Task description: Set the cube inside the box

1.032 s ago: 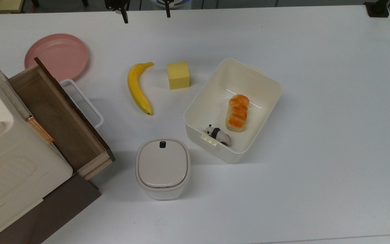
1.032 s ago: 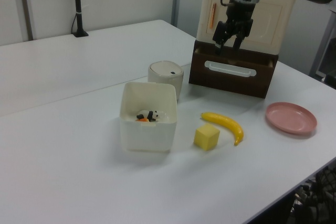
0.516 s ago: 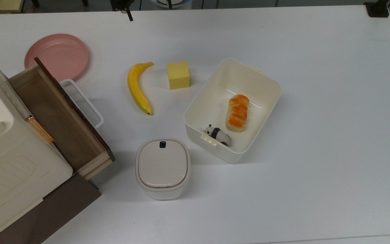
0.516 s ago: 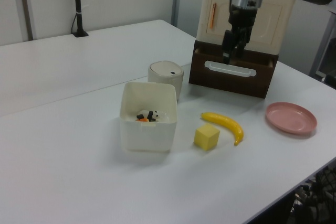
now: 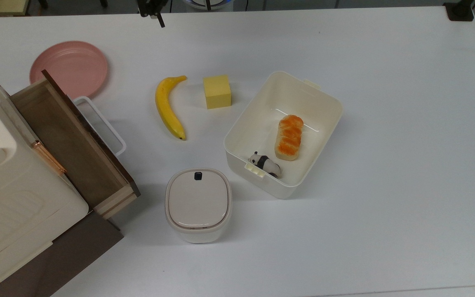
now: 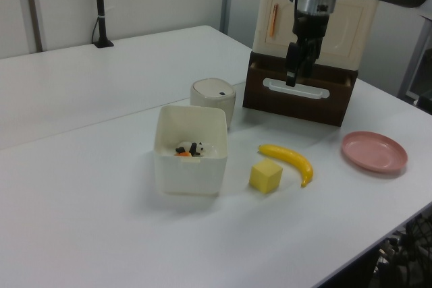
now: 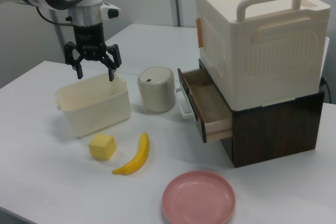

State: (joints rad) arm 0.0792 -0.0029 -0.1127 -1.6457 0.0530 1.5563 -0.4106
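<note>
Cube (image 5: 217,91) sits on the table in the top view, at 10 o'clock from the box (image 5: 331,101), just beside its wall, with the banana (image 5: 168,106) at its 9. Nothing done yet: box holds only a bread roll (image 5: 289,136) and a panda toy (image 5: 264,163).
Left view: cube (image 6: 265,176) at box's (image 6: 190,165) 4 o'clock, untouched.
Right view: my gripper (image 7: 94,66) hangs high, fingers spread, empty, at 12 o'clock over the cube (image 7: 102,147). Descent, grasp and drop all remain, I'd say.
</note>
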